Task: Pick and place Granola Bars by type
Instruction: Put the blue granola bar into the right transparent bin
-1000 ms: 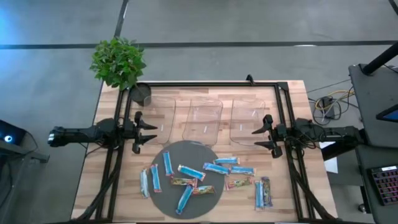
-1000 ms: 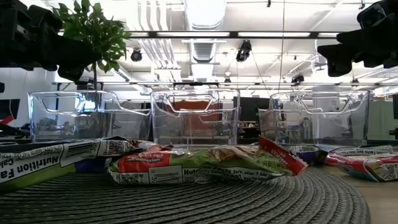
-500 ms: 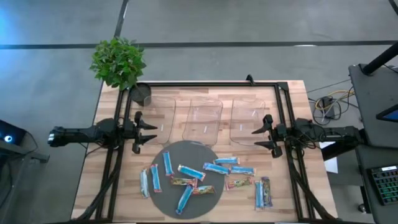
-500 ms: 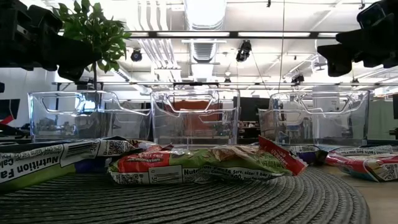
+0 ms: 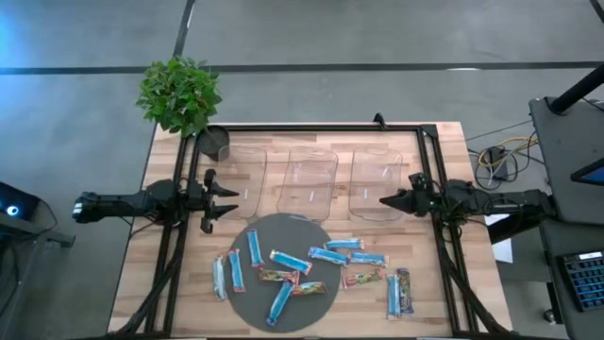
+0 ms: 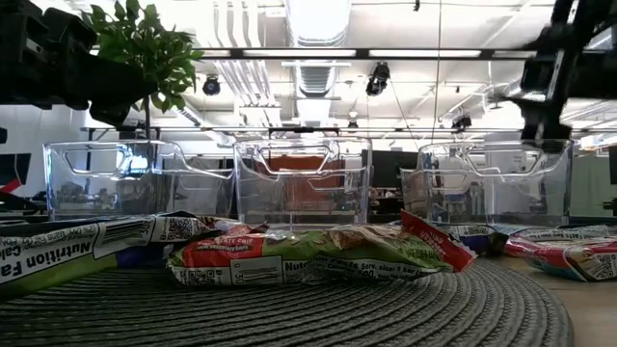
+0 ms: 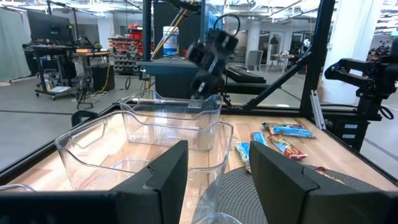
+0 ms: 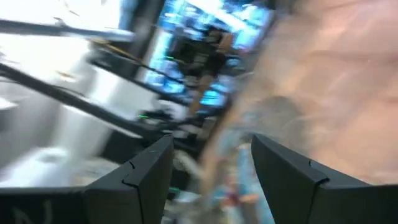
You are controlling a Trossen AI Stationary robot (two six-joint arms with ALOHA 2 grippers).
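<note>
Three clear bins (image 5: 312, 179) top a wooden table (image 5: 170, 293); both grippers seemingly released.

Three clear bins (image 5: 312, 182) stand in a row across the middle of the table (image 5: 444, 312), side by side. A potted plant (image 5: 179, 93) stands at the far left corner, behind the left bin. A round mat (image 5: 247, 297) lies before the bins. The Granola Bars (image 5: 290, 262) lie scattered on the mat and on the table beside it, left and right
</note>
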